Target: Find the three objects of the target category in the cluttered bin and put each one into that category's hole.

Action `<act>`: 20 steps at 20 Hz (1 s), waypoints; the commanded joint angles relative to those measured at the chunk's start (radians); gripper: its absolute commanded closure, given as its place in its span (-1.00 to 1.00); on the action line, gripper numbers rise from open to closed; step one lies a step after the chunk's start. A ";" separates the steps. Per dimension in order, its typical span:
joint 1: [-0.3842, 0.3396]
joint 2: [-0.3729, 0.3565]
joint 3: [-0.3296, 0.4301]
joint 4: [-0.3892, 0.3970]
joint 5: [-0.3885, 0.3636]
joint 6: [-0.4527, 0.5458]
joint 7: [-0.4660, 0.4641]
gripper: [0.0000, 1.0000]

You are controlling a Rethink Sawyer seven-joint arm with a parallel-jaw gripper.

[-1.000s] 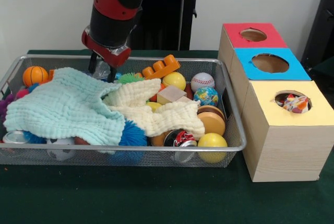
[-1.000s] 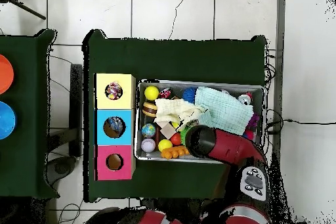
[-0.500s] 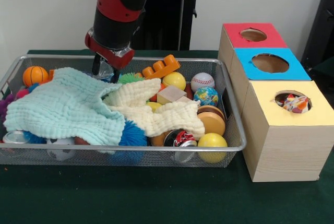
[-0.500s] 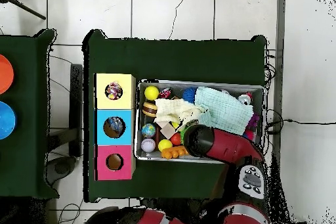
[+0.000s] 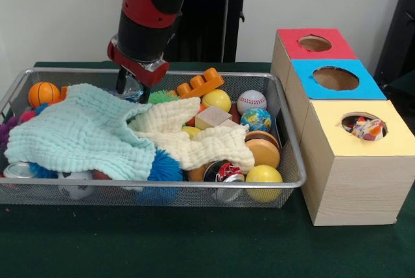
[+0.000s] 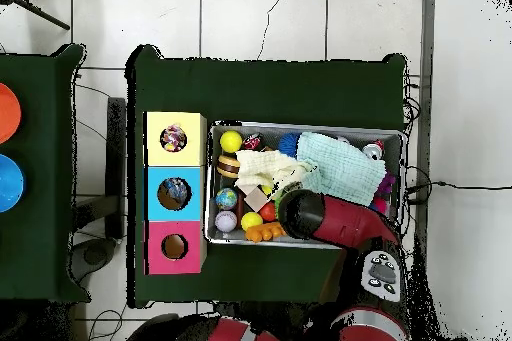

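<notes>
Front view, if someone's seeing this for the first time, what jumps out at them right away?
Probably the big red and black arm coming down over the back of the wire mesh bin, its gripper just above the clutter. Next, the pale green cloth and cream cloth draped over the toys. Then the three boxes beside the bin: red-topped, blue-topped, yellow-topped.

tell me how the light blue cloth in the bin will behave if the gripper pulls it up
The light blue cloth lies draped and folded over toys, so it will probably hang limp. It looks thin and likely light. Its edge overlaps the cream cloth, which may drag along.
</notes>
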 commanded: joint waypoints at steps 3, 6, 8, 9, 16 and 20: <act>-0.007 0.090 0.112 -0.019 0.019 0.029 0.090 -1.00; -0.017 0.101 0.131 0.006 0.024 -0.008 0.098 -1.00; -0.013 0.110 0.127 0.013 0.022 -0.042 0.110 -1.00; -0.009 0.114 0.124 0.014 0.021 -0.052 0.115 -1.00; 0.026 0.102 0.086 0.009 0.022 0.001 0.129 -1.00; 0.034 0.103 0.073 0.015 0.026 0.015 0.138 -1.00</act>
